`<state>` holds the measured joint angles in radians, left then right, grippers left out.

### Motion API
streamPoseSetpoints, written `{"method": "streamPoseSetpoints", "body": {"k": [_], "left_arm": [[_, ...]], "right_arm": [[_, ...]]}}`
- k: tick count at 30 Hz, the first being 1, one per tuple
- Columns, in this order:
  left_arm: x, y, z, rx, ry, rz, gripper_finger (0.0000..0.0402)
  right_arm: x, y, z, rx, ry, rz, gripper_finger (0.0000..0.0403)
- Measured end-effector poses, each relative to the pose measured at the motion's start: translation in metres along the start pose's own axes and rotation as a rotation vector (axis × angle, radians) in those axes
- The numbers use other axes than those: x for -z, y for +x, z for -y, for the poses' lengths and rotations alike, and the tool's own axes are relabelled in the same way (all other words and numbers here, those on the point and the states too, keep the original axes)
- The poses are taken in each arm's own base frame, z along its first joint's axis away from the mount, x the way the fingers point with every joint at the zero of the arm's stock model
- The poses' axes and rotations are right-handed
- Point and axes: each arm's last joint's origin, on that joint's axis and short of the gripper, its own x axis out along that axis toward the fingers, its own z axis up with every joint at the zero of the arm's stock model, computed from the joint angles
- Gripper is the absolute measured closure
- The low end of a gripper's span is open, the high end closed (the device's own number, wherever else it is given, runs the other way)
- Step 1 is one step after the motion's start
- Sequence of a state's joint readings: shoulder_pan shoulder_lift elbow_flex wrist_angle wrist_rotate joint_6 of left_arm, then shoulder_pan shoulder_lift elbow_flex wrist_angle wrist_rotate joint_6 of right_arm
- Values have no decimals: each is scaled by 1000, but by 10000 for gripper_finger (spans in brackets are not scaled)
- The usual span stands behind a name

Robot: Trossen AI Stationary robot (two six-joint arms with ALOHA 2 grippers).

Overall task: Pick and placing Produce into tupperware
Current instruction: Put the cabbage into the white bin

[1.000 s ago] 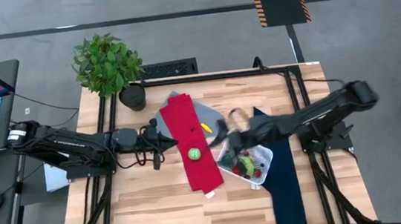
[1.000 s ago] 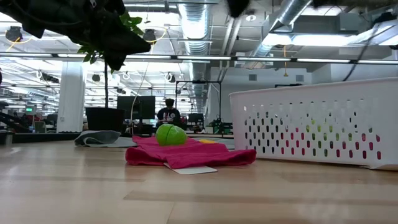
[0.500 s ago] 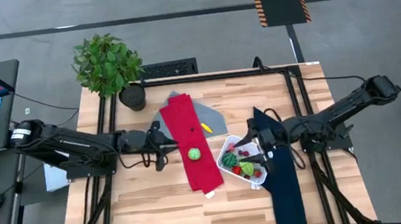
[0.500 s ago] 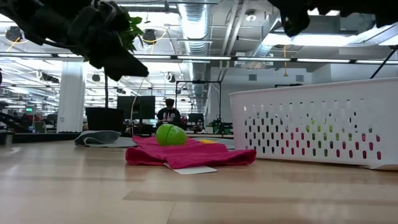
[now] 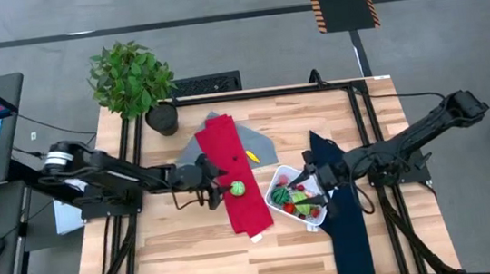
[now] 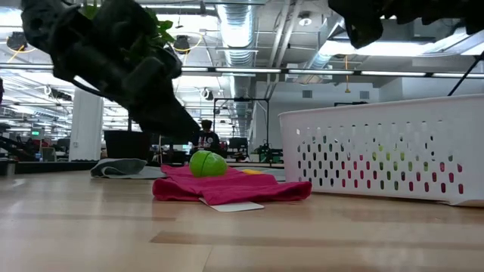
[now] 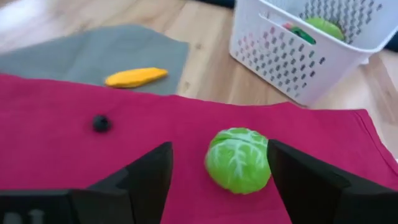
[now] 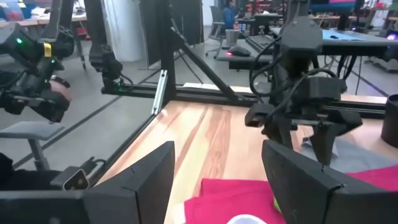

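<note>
Produce is mostly packed already, by the look of it. The left gripper stands unclenched, its fingers spread to either side of a green cabbage-like toy on the red cloth near the desk's middle, touching nothing. A yellow piece lies on the grey mat toward the desk's far edge, and a small dark bead rests on the cloth. So at least two items are left. The white tupperware, on the right half beside the navy cloth, already holds several red and green toys. The right gripper hangs released over it. No writing or labels are legible.
</note>
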<state>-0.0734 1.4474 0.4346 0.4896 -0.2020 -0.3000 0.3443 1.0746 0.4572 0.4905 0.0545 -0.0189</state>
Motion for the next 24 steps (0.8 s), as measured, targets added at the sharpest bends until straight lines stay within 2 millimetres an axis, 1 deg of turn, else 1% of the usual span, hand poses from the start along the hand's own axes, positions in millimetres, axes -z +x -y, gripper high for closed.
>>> {"method": "streamPoseSetpoints", "body": {"k": [5,12,14,19,24], "left_arm": [[-2,19,10,17,42,-42,148],[-1,39,17,-28,157,-186,148],[-2,39,18,-31,165,-216,148],[-7,38,19,-14,178,-211,148],[-2,42,17,48,166,-260,148]], "right_arm": [[-2,-2,0,-2,-6,4,138],[-2,-2,-1,-7,-4,7,138],[-2,-2,-3,-15,-1,7,138],[-1,-2,-9,-42,-4,4,138],[-2,-3,-14,-63,12,8,138]]}}
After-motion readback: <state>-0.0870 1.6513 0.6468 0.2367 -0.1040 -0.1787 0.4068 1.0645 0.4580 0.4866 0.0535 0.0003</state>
